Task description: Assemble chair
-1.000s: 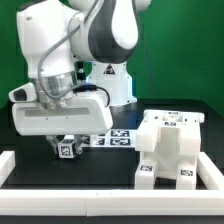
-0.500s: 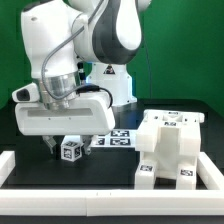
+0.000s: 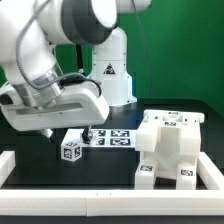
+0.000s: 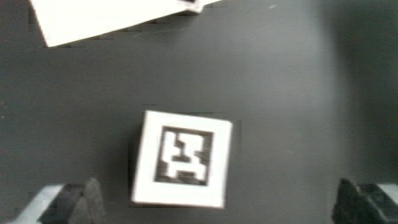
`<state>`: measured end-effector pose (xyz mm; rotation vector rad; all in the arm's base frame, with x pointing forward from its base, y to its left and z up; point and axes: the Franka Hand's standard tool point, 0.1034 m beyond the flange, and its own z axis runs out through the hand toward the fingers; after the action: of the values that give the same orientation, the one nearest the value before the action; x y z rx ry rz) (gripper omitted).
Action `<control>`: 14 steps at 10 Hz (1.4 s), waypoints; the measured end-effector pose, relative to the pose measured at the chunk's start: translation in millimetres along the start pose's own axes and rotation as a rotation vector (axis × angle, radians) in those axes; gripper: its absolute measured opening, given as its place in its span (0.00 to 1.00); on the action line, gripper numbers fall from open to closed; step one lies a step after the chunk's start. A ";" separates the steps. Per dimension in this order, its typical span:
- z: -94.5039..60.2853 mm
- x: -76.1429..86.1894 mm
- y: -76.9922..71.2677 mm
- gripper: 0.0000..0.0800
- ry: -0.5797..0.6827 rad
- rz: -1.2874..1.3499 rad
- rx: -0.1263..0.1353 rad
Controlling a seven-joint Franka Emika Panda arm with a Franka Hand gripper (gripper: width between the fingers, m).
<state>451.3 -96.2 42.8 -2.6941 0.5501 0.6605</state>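
A small white chair part (image 3: pixel 72 149) with a black tag lies on the black table, left of the middle in the exterior view. My gripper (image 3: pixel 70 134) hangs just above it, open and empty. In the wrist view the same part (image 4: pixel 185 158) lies flat between and beyond my two dark fingertips (image 4: pixel 68 204), apart from both; my gripper (image 4: pixel 222 206) holds nothing. A stack of large white chair parts (image 3: pixel 170 146) with tags stands at the exterior view's right.
The marker board (image 3: pixel 115 137) lies behind the small part; a white corner (image 4: pixel 107 22) shows in the wrist view. A white rail (image 3: pixel 90 191) borders the table's front and left. The robot base (image 3: pixel 108 70) stands behind.
My gripper has let go of the small part and risen off it. The arm has swung toward the exterior view's left. The part stays on the table.
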 end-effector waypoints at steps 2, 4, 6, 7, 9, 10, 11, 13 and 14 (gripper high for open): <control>5.8 -0.3 2.6 0.81 -0.116 0.005 0.017; 14.9 14.5 19.4 0.81 -0.233 0.055 0.047; 14.9 17.1 21.9 0.81 -0.240 0.076 0.082; 15.7 17.0 20.6 0.81 -0.241 0.075 0.081; 18.5 -2.9 27.2 0.81 -0.423 0.247 0.101; 16.6 -4.1 28.0 0.81 -0.493 0.297 0.102; 13.6 -3.7 27.0 0.81 -0.519 0.304 0.101; 15.4 -1.9 27.6 0.81 -0.507 0.303 0.099; 17.0 -1.7 28.0 0.81 -0.509 0.311 0.095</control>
<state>431.4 -113.7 23.5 -2.2394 0.8329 1.3126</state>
